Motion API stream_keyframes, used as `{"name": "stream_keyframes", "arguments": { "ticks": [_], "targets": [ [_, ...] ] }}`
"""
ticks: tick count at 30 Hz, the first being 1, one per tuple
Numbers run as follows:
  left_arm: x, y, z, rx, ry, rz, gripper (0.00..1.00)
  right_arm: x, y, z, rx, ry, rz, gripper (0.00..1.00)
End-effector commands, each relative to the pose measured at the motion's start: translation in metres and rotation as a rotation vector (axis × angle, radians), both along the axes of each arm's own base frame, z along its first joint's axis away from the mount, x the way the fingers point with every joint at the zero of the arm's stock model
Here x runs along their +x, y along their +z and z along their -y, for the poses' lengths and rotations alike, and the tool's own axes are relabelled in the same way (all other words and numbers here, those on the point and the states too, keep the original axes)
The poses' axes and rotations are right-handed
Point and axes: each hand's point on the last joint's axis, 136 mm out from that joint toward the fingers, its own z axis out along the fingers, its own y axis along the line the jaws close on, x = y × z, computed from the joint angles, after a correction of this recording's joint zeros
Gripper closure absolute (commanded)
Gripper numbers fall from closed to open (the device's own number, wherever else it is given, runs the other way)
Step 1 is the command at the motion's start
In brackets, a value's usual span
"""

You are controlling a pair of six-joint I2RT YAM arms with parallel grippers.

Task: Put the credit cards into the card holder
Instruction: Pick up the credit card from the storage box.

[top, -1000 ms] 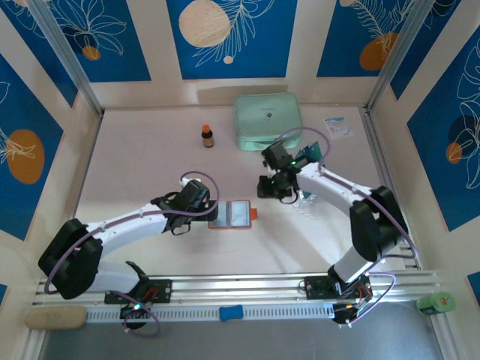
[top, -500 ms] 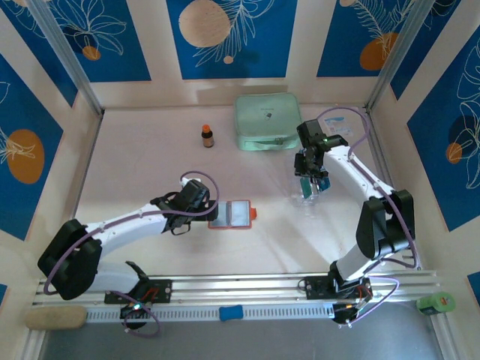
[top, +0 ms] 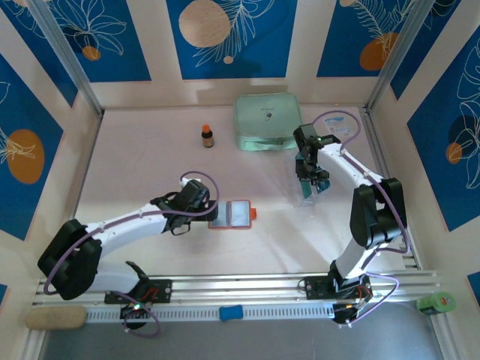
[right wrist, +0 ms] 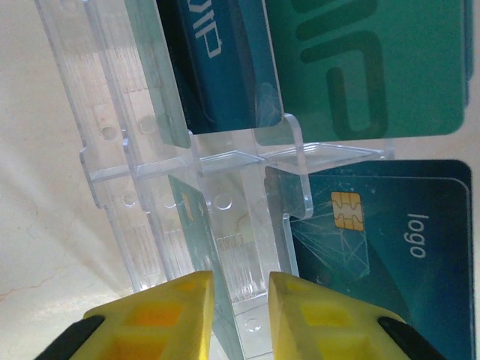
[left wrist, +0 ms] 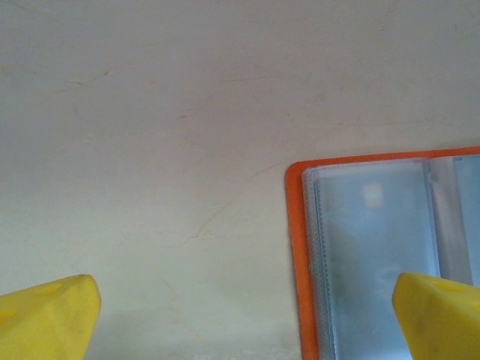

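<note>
The card holder [top: 240, 214] lies open on the table, orange-red with clear sleeves [left wrist: 375, 255]. My left gripper [top: 212, 213] rests at its left edge, open wide [left wrist: 244, 322]; one yellow fingertip [left wrist: 439, 315] hangs over the sleeve, the other over bare table. The credit cards [right wrist: 390, 247] stand in a clear acrylic rack [right wrist: 240, 161] at the right [top: 304, 196]. My right gripper [top: 306, 186] is down on the rack. Its jaws [right wrist: 240, 315] stand narrowly apart around one edge-on teal card [right wrist: 191, 217], which lies against the left finger; a gap shows to the right finger.
A mint-green zip case [top: 268, 120] lies at the back, with a small brown bottle [top: 208, 136] to its left and a white paper slip [top: 337, 125] to its right. Side walls stand close to the right arm. The arms' mounting rail [top: 240, 285] runs along the near edge.
The right arm swung from beside the card holder out to the rack at the right, and its jaws have barely changed. The left arm has not moved.
</note>
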Motion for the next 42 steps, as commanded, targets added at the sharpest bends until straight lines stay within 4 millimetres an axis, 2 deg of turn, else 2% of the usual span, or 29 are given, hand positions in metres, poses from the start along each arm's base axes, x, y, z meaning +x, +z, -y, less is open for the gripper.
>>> {"name": "stream_keyframes", "arguments": {
  "ticks": [1,11,22,30,33,36,42],
  "targets": [
    [0.005,0.011,0.003,-0.013,-0.008,0.017,0.0,0.002,-0.003,-0.001,-0.004,0.014,-0.01,0.76],
    [0.005,0.011,0.003,-0.012,-0.007,0.014,0.0,-0.002,-0.015,-0.006,0.001,0.028,-0.034,0.82],
    [0.006,0.011,0.004,-0.015,-0.005,0.016,0.0,-0.005,-0.02,-0.011,0.028,0.031,-0.042,0.82],
    [0.006,0.011,0.004,-0.015,-0.005,0.016,0.0,-0.007,-0.018,-0.017,0.072,0.04,-0.039,0.94],
    [0.006,0.011,0.004,-0.014,-0.008,0.015,0.0,-0.006,-0.011,-0.02,0.097,0.047,-0.026,1.0],
    [0.006,0.011,0.004,-0.012,-0.011,0.014,0.0,-0.006,-0.001,-0.023,0.119,0.061,-0.008,1.0],
    [0.006,0.008,0.006,-0.003,-0.024,0.003,0.0,-0.004,0.034,-0.03,0.149,0.091,0.056,1.0]
  ]
}}
